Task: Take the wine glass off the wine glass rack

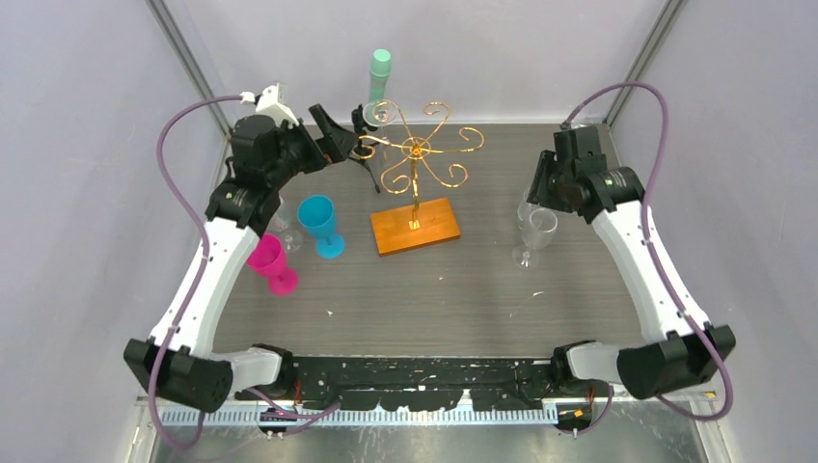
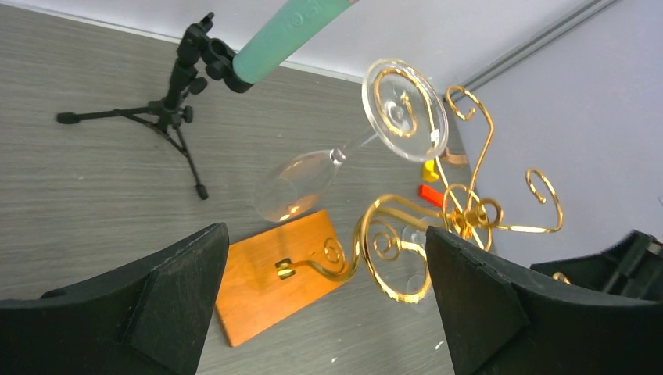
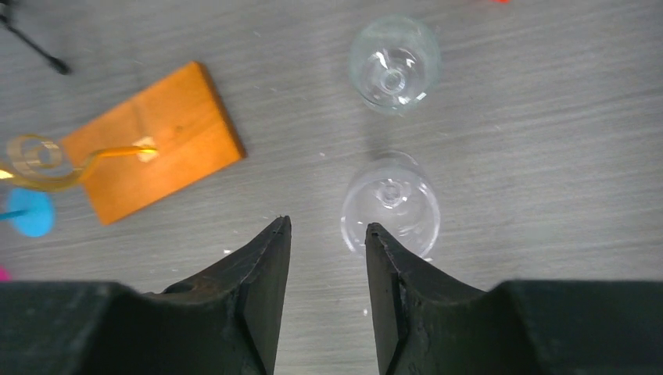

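The wine glass rack is a gold wire stand on an orange wooden base at the table's middle. One clear wine glass hangs upside down from its back-left spiral arm, foot up and bowl down; it shows faintly in the top view. My left gripper is wide open just left of that arm. In the left wrist view the gripper frames a nearer gold spiral, with the glass beyond. My right gripper is open and empty above the table.
Two clear glasses stand under and beyond my right gripper. A blue glass, a pink glass and a clear one stand by the left arm. A black tripod holds a teal tube behind the rack.
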Controlling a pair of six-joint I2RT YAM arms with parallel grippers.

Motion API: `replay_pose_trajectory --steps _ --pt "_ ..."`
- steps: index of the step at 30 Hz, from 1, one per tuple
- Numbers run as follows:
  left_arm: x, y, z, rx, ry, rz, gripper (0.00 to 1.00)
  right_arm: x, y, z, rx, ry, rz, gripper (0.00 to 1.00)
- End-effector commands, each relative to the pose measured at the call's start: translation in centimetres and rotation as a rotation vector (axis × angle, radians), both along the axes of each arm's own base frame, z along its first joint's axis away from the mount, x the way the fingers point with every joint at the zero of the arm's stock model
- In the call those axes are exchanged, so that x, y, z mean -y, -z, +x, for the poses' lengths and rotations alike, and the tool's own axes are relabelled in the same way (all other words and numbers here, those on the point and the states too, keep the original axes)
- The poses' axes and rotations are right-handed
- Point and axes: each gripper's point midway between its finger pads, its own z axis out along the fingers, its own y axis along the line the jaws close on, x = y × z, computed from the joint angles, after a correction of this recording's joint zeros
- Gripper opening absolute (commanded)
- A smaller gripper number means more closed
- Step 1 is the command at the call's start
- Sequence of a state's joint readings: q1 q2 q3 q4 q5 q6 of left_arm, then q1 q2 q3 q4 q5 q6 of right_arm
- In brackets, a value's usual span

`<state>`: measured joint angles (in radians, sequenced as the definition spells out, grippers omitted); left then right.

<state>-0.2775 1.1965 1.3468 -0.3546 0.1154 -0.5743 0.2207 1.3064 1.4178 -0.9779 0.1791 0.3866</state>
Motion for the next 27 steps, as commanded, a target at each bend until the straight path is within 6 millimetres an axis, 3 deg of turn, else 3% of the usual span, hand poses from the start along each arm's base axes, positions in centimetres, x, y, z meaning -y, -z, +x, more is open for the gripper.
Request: replay_pose_trajectory --steps 1,8,18,27 --pt "2.1 -4.3 1.6 0.061 0.127 -0.156 1.0 -2.0 -5.7 0.8 0.253 -0.036 0.161 0.49" --pt "3.1 -3.9 5.2 0.022 0.148 -0.156 0.95 -6.1 -7.6 -0.6 0.333 -0.177 0.385 0.52" --pt "5.5 -2.8 9.2 -0.065 0.229 -0.235 0.69 -6.8 -7.9 -0.8 0.339 -0.193 0.432 0.52" --pt "6.2 -2.6 9.6 -0.094 0.281 -0.329 0.41 -7.1 -7.5 -0.9 0.329 -0.2 0.444 0.52"
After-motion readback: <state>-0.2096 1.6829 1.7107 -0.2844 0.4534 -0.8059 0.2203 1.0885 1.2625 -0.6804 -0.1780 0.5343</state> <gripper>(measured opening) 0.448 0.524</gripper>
